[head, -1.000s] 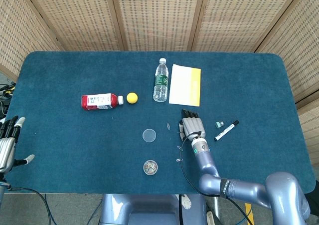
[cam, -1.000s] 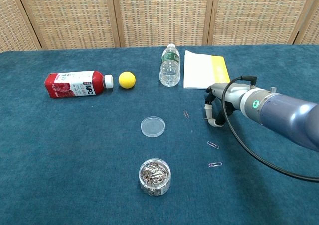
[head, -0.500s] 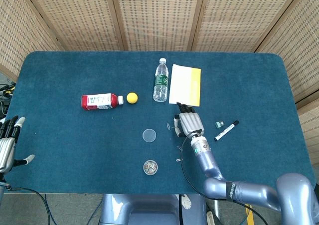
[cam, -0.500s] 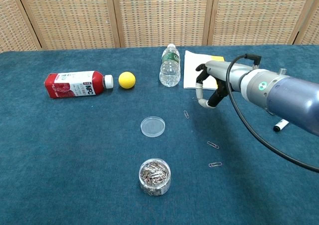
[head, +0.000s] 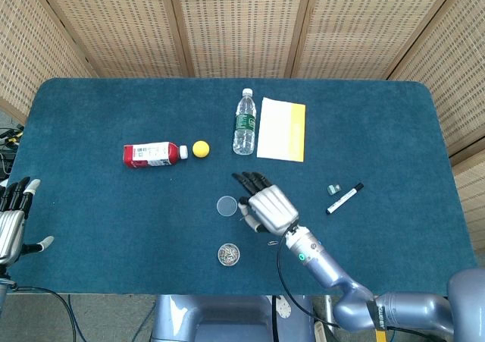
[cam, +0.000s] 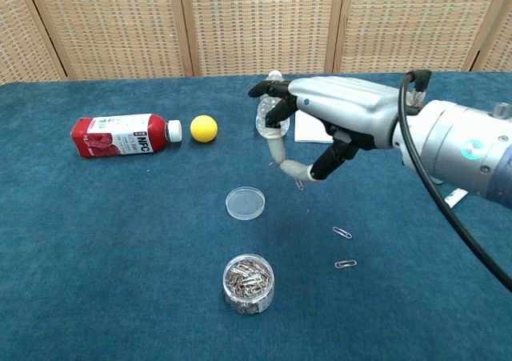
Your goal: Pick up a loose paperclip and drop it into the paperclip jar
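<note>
The paperclip jar [head: 229, 254] [cam: 249, 283] stands open and full of clips near the table's front edge, with its clear lid [head: 226, 205] [cam: 245, 202] lying flat behind it. My right hand [head: 267, 208] [cam: 344, 113] hovers above the table, right of the lid. Its thumb and one finger pinch tip to tip on a paperclip that barely shows, and the other fingers are stretched out. Three loose paperclips lie on the cloth: one [cam: 299, 184] below the thumb, two more [cam: 342, 232] [cam: 346, 263] nearer the front. My left hand [head: 10, 222] rests open at the table's far left edge.
A red bottle [head: 151, 154] lies on its side beside a yellow ball [head: 200, 149]. A water bottle [head: 244, 122] and a white-and-yellow booklet [head: 282, 128] lie further back. A marker [head: 345, 197] and a small grey-green block lie to the right.
My right hand has lifted off the cloth near the marker and swung left and up, ending beside the lid. The three loose clips, the jar and my left hand have not moved.
</note>
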Tool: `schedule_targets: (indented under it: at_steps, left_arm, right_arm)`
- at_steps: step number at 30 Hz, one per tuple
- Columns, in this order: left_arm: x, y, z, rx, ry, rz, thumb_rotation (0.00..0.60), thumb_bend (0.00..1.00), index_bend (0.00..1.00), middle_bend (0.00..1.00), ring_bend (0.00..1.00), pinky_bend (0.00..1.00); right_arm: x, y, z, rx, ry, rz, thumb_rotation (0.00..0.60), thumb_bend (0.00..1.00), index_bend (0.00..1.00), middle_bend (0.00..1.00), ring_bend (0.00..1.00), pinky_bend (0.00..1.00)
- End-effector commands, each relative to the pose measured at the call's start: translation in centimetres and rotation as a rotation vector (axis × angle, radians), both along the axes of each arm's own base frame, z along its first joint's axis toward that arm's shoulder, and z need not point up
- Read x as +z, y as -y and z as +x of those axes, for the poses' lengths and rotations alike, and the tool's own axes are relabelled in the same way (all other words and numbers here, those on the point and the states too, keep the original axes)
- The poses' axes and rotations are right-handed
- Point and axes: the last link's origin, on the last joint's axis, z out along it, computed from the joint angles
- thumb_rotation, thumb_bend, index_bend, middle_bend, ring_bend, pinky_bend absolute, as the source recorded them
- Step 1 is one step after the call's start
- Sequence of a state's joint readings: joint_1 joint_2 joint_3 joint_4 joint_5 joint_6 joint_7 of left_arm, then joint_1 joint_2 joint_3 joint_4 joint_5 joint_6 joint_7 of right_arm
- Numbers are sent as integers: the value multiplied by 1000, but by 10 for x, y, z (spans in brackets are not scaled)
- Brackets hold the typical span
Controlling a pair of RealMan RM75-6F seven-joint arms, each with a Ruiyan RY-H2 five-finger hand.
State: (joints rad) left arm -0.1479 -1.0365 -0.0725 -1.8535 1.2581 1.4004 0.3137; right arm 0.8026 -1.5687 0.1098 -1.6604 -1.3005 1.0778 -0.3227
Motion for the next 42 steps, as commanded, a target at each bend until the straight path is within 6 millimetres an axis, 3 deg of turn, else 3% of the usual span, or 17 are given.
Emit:
schedule_targets:
  at_steps: [1,9,18,27,42]
  left_arm:
    - [0,0,0,0,0,0,600,29,0,0,0,0]
    - [1,-1,-2,8,2,1,600,29,0,0,0,0]
    - [0,-1,-1,3,2,-8,600,29,0,0,0,0]
    - [-1,-2,-2,8,2,-7,600,29,0,0,0,0]
    - [-2,-2,-3,13,0,-13,600,29,0,0,0,0]
  right_arm:
    - [-8,-17,5,78,19,100,600,434,735,33,0,90]
    - [-21,-31,18,191,-8,125,600,434,735,34,0,90]
    - [-51,-43,21,233,-83,139,600,434,735,36,0,90]
    - [-70,-38,15,207,-145,126,600,434,735,36,0,90]
    - [-83,-36,11,143,-188,123,600,416,723,37,0,69]
